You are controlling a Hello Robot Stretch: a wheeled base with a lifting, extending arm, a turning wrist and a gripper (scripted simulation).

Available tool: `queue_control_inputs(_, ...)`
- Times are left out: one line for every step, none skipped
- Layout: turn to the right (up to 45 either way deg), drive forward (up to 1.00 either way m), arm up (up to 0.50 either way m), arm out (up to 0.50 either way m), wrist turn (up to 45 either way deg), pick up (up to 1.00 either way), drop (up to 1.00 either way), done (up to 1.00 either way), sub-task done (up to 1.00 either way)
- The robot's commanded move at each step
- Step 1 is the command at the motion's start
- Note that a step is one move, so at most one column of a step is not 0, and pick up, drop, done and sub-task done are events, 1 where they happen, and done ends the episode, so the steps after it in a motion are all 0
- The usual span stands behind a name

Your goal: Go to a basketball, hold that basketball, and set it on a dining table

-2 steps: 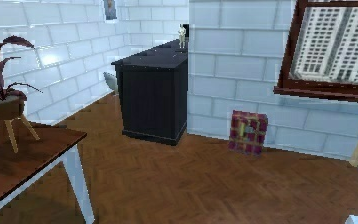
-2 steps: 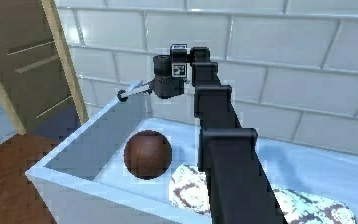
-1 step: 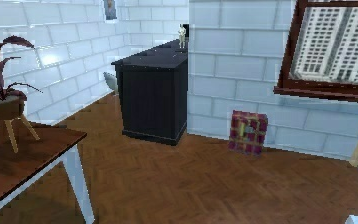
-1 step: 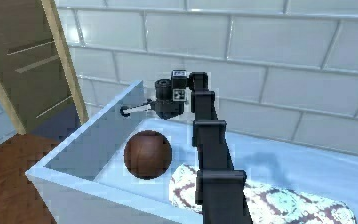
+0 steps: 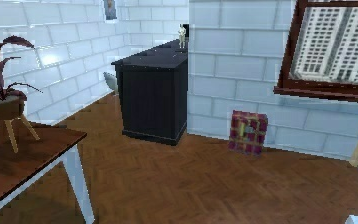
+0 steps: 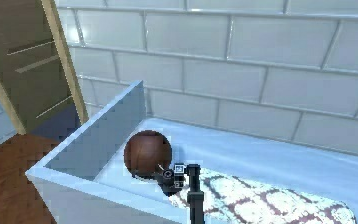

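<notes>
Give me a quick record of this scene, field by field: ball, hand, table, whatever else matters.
ball: brown, round, lying in a pale blue bed frame near a patterned blanket
hand: close to the ball; cannot tell whether it holds anything
table: wooden top, white legs, potted plant on it
cabinet: dark, standing against the white brick wall

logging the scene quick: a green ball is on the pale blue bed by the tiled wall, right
Not quite: the ball is dark reddish brown, not green. The arm side view shows it on the pale blue bed by the tiled wall.
</notes>
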Motion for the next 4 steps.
queue_control_inputs(0.0,0.00,0.00,0.00,0.0,1.00,0.00,0.00,0.00)
queue_control_inputs(0.0,0.00,0.10,0.00,0.0,0.00,0.00,0.00,0.00)
queue_control_inputs(0.0,0.00,0.28,0.00,0.0,0.00,0.00,0.00,0.00)
queue_control_inputs(0.0,0.00,0.00,0.00,-45.0,0.00,0.00,0.00,0.00)
